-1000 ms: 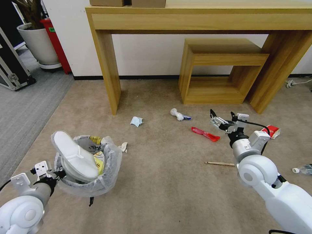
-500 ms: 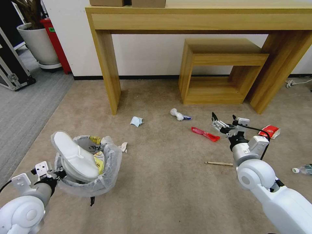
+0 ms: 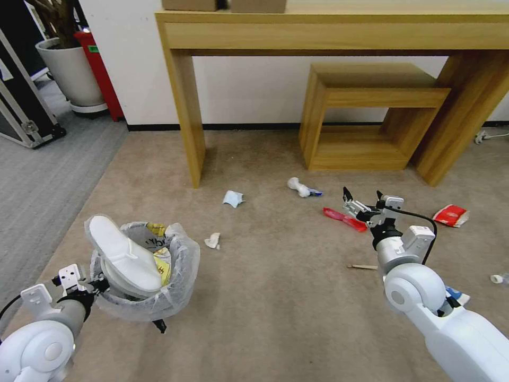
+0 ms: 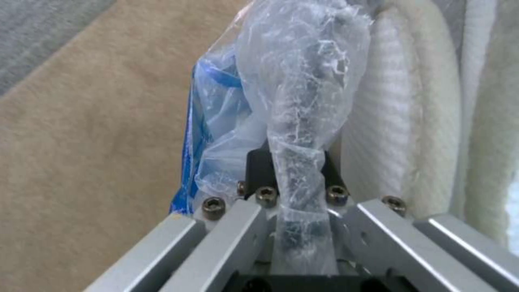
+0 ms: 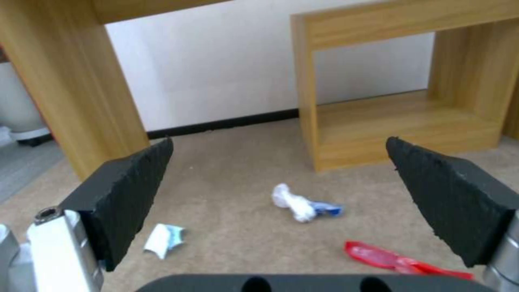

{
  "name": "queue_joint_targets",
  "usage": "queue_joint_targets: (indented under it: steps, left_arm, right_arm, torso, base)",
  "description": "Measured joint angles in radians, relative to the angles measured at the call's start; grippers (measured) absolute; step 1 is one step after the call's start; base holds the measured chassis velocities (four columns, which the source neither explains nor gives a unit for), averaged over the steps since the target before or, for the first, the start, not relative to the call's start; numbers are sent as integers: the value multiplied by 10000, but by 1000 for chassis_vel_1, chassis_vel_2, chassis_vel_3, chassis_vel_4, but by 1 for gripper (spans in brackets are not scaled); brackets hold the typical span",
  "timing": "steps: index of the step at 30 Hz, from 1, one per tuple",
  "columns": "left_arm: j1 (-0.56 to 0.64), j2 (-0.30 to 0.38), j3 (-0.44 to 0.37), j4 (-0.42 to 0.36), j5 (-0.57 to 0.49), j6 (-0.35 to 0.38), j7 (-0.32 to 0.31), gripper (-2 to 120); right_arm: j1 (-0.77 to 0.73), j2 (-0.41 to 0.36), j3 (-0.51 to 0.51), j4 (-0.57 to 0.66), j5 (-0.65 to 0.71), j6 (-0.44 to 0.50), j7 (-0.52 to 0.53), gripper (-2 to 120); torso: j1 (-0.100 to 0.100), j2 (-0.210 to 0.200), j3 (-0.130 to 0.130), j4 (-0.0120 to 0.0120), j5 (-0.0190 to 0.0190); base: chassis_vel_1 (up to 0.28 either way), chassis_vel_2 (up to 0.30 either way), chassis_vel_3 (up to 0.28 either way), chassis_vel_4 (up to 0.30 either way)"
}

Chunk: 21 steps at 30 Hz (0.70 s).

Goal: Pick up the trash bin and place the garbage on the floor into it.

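Note:
My left gripper [image 3: 89,284] is shut on the rim of the trash bin [image 3: 177,276], whose crinkly bag [image 4: 303,81] is pinched between its fingers. The bin hangs just above the carpet with a white slipper [image 3: 124,254] sticking out of it. My right gripper [image 3: 363,204] is open above the carpet, just beyond a red wrapper [image 3: 342,217], which lies below its open fingers [image 5: 449,194]. More garbage lies around: a white-and-blue crumpled wad [image 3: 303,188], a bluish paper [image 3: 233,198], a small white scrap [image 3: 213,240], a wooden stick [image 3: 362,266], a red-white packet [image 3: 450,215] and a bottle [image 3: 498,278].
A tall wooden console table [image 3: 185,106] stands against the wall with a low wooden shelf [image 3: 371,95] under it. A white planter [image 3: 71,74], a red object [image 3: 103,74] and a black case [image 3: 21,116] stand at the far left on grey carpet.
The whole view has shifted, so the floor litter sits further right in the picture. My right gripper now stands closer to the red wrapper. The left gripper still holds the bin.

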Motion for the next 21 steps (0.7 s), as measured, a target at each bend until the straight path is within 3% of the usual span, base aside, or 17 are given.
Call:
queue_joint_targets:
  steps: [8,21]
  left_arm:
    - [-12,-38,30,8,58,-18,2,0]
    - [127,-31,-142,-21,47,-69,44,0]
  right_arm:
    - [-110,0,15,1,-105,76,-103,100]
    - [6,81,-129,-76,-268,120,-164,100]
  torso:
    - [0,0,1,1,5]
    - [0,0,0,-1,4]
  base:
    - [153,148,-124,-137]
    - [0,0,0,0]
